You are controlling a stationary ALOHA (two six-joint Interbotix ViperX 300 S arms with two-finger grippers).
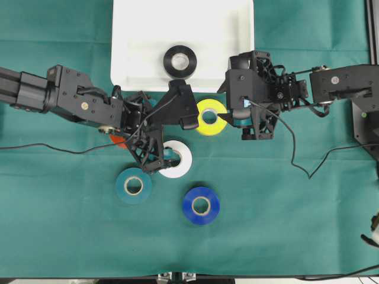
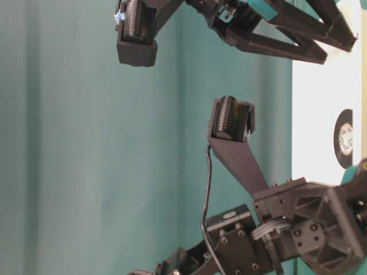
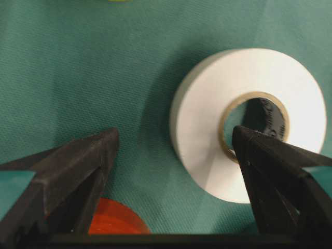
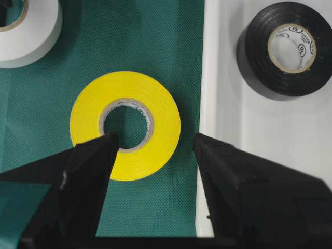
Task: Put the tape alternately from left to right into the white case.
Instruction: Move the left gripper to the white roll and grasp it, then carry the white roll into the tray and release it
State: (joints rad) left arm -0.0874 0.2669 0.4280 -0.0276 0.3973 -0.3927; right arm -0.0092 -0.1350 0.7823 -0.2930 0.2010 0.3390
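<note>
Left hand hides most of the red-orange roll.

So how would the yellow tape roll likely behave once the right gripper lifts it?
The yellow tape roll lies flat, so it probably won't roll away. It looks like a stiff ring and should keep its shape. Its glossy face may slip between the open right gripper fingers.

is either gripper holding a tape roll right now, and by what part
Nothing is held. The left gripper stands open over the white roll, one finger at its core. The right gripper stands open over the yellow roll, which lies flat on the cloth.
</note>
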